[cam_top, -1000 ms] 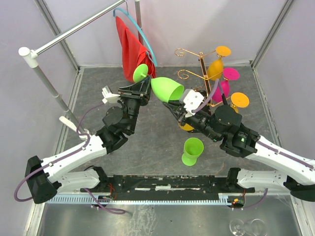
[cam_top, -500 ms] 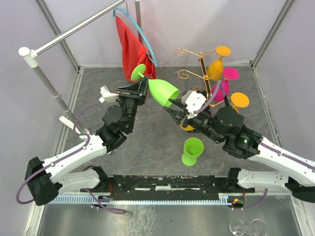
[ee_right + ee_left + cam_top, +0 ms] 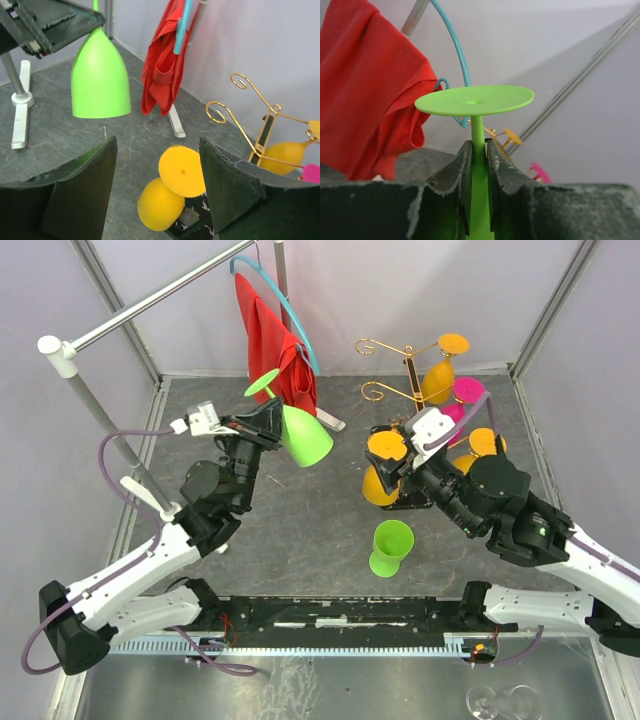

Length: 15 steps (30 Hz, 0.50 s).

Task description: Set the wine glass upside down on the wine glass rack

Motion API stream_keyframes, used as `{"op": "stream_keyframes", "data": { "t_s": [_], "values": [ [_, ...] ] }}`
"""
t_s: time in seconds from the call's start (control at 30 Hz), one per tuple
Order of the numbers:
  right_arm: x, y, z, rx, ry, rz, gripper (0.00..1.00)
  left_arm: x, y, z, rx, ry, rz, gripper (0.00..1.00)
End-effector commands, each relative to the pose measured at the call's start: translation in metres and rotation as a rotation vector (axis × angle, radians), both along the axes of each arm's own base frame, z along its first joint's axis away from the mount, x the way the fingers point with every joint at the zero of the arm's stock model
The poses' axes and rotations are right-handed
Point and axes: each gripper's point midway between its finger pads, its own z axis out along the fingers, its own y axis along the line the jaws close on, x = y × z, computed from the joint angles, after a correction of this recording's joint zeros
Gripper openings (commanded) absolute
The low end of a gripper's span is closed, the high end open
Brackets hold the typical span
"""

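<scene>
The green wine glass (image 3: 303, 436) hangs upside down, bowl down and round foot (image 3: 475, 100) on top. My left gripper (image 3: 262, 420) is shut on its thin stem (image 3: 479, 150), left of the table's middle. The wine glass rack (image 3: 408, 380), a thin gold tree on a black marbled base (image 3: 199, 231), stands at the back right with several coloured glasses hanging on it. My right gripper (image 3: 157, 145) is open and holds nothing, just left of the rack and over a tilted yellow glass (image 3: 165, 197). The green glass (image 3: 100, 75) hangs apart from it, to its upper left.
A second green glass (image 3: 390, 546) stands upright near the front middle. A blue hanger with red cloth (image 3: 277, 345) hangs from a metal rail (image 3: 150, 302) at the back left, just behind the held glass. Grey walls close the table in.
My right gripper has opened, let go of the green bowl and drawn back to the right. The left arm has swung the glass left and turned its bowl downward.
</scene>
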Motion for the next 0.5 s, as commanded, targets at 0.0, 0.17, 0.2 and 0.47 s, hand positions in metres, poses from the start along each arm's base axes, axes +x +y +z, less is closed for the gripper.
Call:
{"op": "stream_keyframes", "data": {
  "t_s": [0.0,0.17,0.2,0.47],
  "values": [
    [0.002,-0.032,0.017,0.051,0.045,-0.12,0.78,0.012,-0.019,-0.03,0.457,-0.073,0.032,0.03],
    [0.005,-0.073,0.018,0.039,0.074,-0.279,0.86,0.024,-0.043,-0.057,0.704,-0.151,0.013,0.03],
    [0.004,-0.08,0.017,0.035,0.078,-0.296,0.86,0.026,-0.045,-0.061,0.734,-0.165,0.018,0.03],
    [-0.007,-0.114,0.01,0.059,0.084,-0.332,0.87,0.029,-0.088,-0.086,0.854,-0.363,-0.131,0.03]
  ]
}}
